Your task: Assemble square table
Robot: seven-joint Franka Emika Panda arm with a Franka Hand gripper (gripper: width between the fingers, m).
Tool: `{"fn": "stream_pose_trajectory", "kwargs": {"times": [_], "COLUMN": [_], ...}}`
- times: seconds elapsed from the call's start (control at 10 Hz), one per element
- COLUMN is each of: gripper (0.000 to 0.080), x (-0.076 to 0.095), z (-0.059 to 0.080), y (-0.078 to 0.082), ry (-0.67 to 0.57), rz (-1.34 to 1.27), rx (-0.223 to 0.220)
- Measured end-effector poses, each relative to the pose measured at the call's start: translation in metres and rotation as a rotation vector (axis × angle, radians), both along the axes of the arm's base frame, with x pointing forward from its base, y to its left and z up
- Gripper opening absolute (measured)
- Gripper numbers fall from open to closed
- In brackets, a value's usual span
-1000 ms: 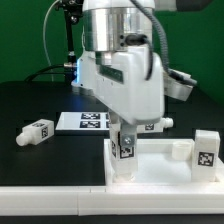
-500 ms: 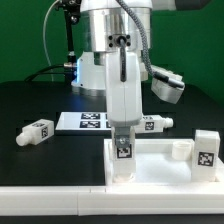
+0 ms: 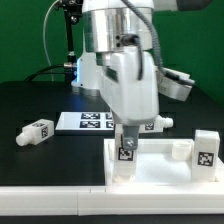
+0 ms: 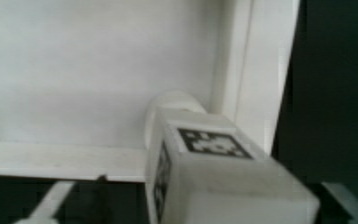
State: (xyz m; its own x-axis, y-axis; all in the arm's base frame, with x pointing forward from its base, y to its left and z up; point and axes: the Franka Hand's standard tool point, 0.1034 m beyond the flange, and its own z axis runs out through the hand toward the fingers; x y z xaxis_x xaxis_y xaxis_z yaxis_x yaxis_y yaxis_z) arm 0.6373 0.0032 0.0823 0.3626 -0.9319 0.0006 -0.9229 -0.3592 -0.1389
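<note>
The exterior view sits low beyond the desk (image 3: 30,100) edge, on the side of the tagged leg (image 3: 127,150) away from the arm (image 3: 120,60). It faces the arm across the whole work area. The wrist view looks from very close onto that leg (image 4: 202,150) and the table top (image 4: 87,80) corner around it. Both views share that spot.

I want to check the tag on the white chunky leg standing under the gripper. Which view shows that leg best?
The wrist view: the white chunky plastic leg shows large, tag facing the camera, though blurred. The exterior view shows the leg small and upright, its top partly hidden by the gripper.
</note>
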Motion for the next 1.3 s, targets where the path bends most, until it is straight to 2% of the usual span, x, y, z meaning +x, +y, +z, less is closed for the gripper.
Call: {"fn": "stream_pose_trajectory", "kwargs": {"times": [0.1,0.2,0.5,0.6,0.7,0.8,0.9,1.0,1.1,1.2,1.3], "gripper": [0.0608,0.0642,0.0648,0.0649,0.0649,0.0646,0.0540,0.0540,0.0326,0.0299,0.0298], "x": [0.002,0.001,0.002,0.007,0.011,0.012,0.011,0.011,0.012,0.011,0.010], "z": [0.001,0.000,0.000,0.003,0.003,0.002,0.001,0.001,0.002,0.002,0.002], "y": [0.003,0.001,0.000,-0.001,0.001,0.002,0.002,0.001,0.000,-0.004,-0.008], "ry": [-0.008,-0.008,-0.017,-0.017,-0.012,-0.014,-0.012,-0.012,-0.011,-0.007,0.001], "rz": [0.144,0.134,0.374,0.587,0.751,0.735,0.715,0.717,0.682,0.597,0.410], "rx": [-0.022,-0.018,-0.055,-0.102,-0.130,-0.128,-0.127,-0.127,-0.125,-0.116,-0.089]}}
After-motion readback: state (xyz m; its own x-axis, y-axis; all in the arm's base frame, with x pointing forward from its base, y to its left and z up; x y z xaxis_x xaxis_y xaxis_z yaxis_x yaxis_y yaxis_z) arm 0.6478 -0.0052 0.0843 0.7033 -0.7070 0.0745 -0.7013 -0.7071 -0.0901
